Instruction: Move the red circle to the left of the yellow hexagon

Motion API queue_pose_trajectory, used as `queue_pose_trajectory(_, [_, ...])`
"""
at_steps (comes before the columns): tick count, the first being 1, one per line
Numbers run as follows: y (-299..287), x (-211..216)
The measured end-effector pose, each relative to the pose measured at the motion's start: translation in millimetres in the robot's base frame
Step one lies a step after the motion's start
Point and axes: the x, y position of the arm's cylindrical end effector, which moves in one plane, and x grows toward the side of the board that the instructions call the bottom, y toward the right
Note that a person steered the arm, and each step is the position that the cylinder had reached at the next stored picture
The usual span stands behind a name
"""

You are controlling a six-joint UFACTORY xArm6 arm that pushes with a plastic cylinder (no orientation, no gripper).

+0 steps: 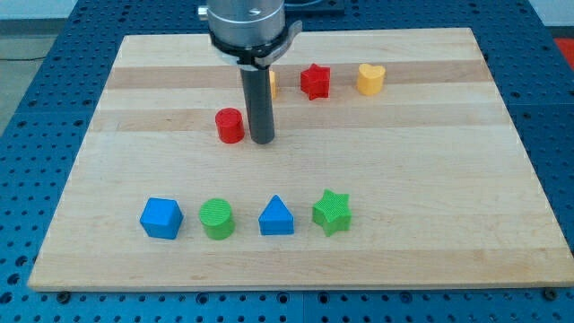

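The red circle sits on the wooden board, left of centre in the upper half. My tip stands just to its right, close to it; I cannot tell if they touch. The yellow hexagon is mostly hidden behind my rod, only a sliver showing on the rod's right side, above and to the right of the red circle.
A red star and a yellow heart lie to the right of the hexagon. Along the lower part stand a blue cube, green circle, blue triangle and green star.
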Motion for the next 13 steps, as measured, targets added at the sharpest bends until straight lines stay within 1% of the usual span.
queue_pose_trajectory(1, [-9.9,-10.5])
queue_pose_trajectory(2, [-32.1,-10.4])
queue_pose_trajectory(4, [-58.4,21.2])
queue_pose_trajectory(6, [-82.0,21.2])
queue_pose_trajectory(7, [-86.9,16.1])
queue_pose_trajectory(10, [-86.6,-18.8])
queue_pose_trajectory(13, [-86.6,-40.7])
